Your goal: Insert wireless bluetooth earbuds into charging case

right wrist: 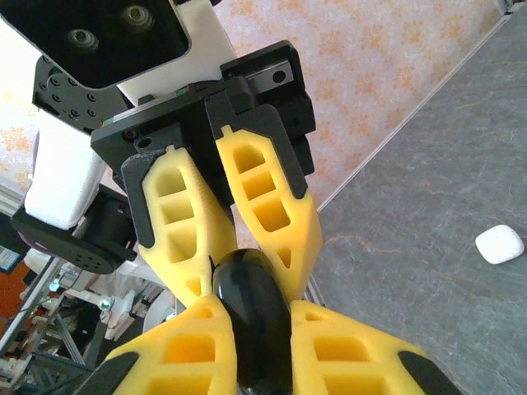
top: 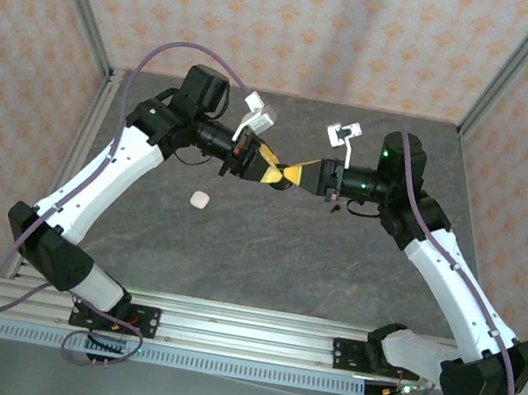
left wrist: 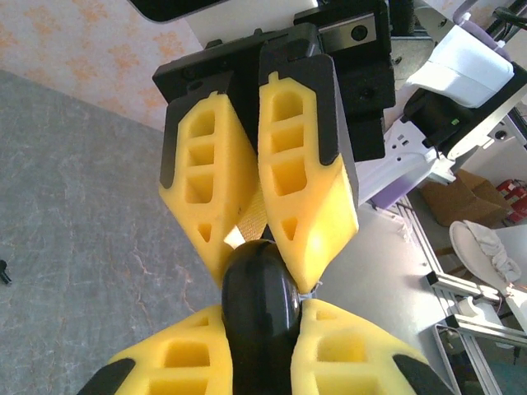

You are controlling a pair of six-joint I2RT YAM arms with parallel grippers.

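Claws: we see left gripper (left wrist: 262, 329) and right gripper (right wrist: 251, 329) both clamped on black charging case (right wrist: 245, 284).
Spare: white charging case (top: 199, 199) at eight o'clock of them.

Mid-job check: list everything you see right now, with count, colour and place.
table: one, grey, stone-patterned, under both arms
black case: one, glossy black, held in the air between the two grippers
white case: one, white, lying on the table left of centre
small dark item: one, black, on the table; too small to identify
backdrop panels: three, peach patterned, around the table
arms: two, white and black, left arm and right arm, bases at the near edge
left gripper: one, yellow fingers, shut on the black case
right gripper: one, yellow fingers, shut on its other end
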